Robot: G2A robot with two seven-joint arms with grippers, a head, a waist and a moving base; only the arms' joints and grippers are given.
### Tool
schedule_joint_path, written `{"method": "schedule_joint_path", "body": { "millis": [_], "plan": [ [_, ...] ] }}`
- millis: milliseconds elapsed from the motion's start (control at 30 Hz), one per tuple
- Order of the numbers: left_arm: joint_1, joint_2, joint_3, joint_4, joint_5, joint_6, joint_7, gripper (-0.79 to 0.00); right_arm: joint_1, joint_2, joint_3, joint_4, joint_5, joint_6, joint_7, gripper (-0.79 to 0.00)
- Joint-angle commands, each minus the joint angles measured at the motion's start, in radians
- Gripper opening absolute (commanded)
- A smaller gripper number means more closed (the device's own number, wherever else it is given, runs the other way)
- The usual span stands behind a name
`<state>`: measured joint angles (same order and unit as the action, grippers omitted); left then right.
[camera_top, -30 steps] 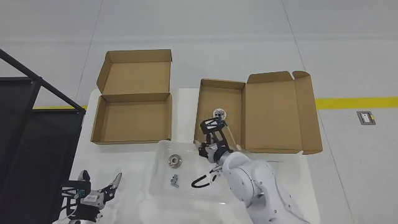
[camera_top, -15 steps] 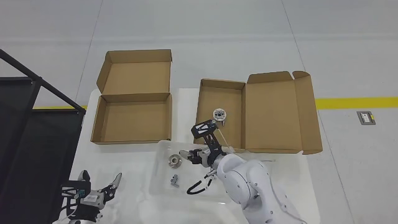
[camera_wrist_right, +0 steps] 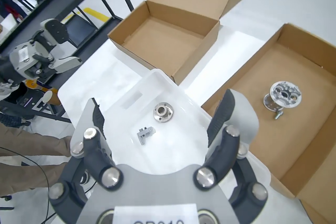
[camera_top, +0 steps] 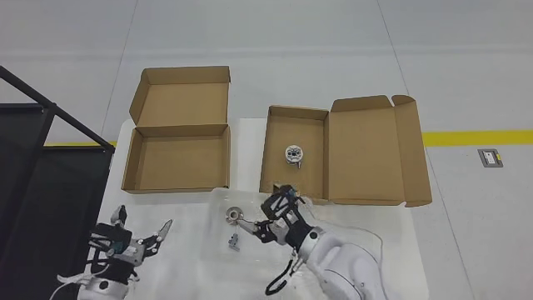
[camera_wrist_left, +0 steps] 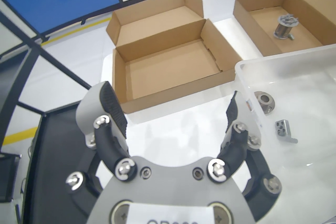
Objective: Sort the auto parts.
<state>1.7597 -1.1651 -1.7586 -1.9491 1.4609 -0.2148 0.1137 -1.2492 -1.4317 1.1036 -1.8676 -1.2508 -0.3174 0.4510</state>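
A clear plastic bin (camera_top: 218, 254) at the table's front holds a round metal flange (camera_top: 234, 214) and a small grey bracket (camera_top: 234, 242). My right gripper (camera_top: 263, 215) hangs open and empty above the bin; in its wrist view the flange (camera_wrist_right: 163, 111) and bracket (camera_wrist_right: 145, 133) lie below between the fingers. A silver hub-like part (camera_top: 293, 153) with a small bolt beside it lies in the right cardboard box (camera_top: 279, 167). The left cardboard box (camera_top: 176, 162) holds nothing. My left gripper (camera_top: 138, 237) is open over the table's front left corner, beside the bin (camera_wrist_left: 241, 66).
Both boxes have their lids folded open, the right box's lid (camera_top: 371, 150) lying flat to the right. A black metal rack (camera_top: 42, 183) stands just off the table's left edge. Bare white tabletop (camera_top: 250, 146) separates the two boxes.
My right gripper has drawn back from the right box's front edge and now sits over the bin. The left gripper has shifted slightly forward. The parts have not moved.
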Motion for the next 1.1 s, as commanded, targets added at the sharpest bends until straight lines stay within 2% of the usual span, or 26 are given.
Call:
{"method": "schedule_joint_path", "body": {
  "millis": [0, 167, 233, 300, 400, 433, 467, 900, 1000, 1067],
  "plan": [
    [-0.021, 0.008, -0.013, -0.030, 0.044, -0.082, -0.036, 0.000, -0.035, 0.010, 0.031, -0.020, 0.005, -0.080, -0.052, 0.000],
    [-0.090, 0.026, -0.025, -0.077, 0.139, -0.259, -0.114, 0.000, -0.101, 0.037, 0.113, -0.040, 0.009, -0.266, -0.149, 0.000],
    [-0.126, 0.033, -0.014, -0.084, 0.211, -0.295, -0.116, 0.000, -0.126, 0.048, 0.145, -0.046, 0.006, -0.339, -0.173, 0.000],
    [-0.163, 0.037, 0.011, -0.074, 0.214, -0.351, -0.126, 0.000, -0.154, 0.058, 0.176, -0.052, -0.001, -0.397, -0.193, 0.000],
    [-0.228, 0.045, 0.047, -0.075, 0.229, -0.471, -0.162, 0.000, -0.204, 0.071, 0.224, -0.067, -0.016, -0.434, -0.216, 0.000],
    [-0.247, 0.047, 0.063, -0.069, 0.218, -0.507, -0.168, 0.000, -0.226, 0.074, 0.246, -0.066, -0.017, -0.407, -0.218, 0.000],
    [-0.258, 0.047, 0.069, -0.060, 0.198, -0.513, -0.176, 0.000, -0.235, 0.074, 0.254, -0.064, -0.014, -0.381, -0.217, 0.000],
    [-0.257, 0.047, 0.073, -0.060, 0.203, -0.515, -0.179, 0.000, -0.235, 0.074, 0.254, -0.064, -0.014, -0.381, -0.217, 0.000],
    [-0.259, 0.050, 0.132, -0.068, 0.296, -0.531, -0.216, 0.000, -0.235, 0.074, 0.254, -0.064, -0.014, -0.381, -0.217, 0.000],
    [-0.289, 0.053, 0.157, -0.047, 0.319, -0.563, -0.229, 0.000, -0.235, 0.074, 0.254, -0.064, -0.014, -0.381, -0.217, 0.000]
  ]
}}
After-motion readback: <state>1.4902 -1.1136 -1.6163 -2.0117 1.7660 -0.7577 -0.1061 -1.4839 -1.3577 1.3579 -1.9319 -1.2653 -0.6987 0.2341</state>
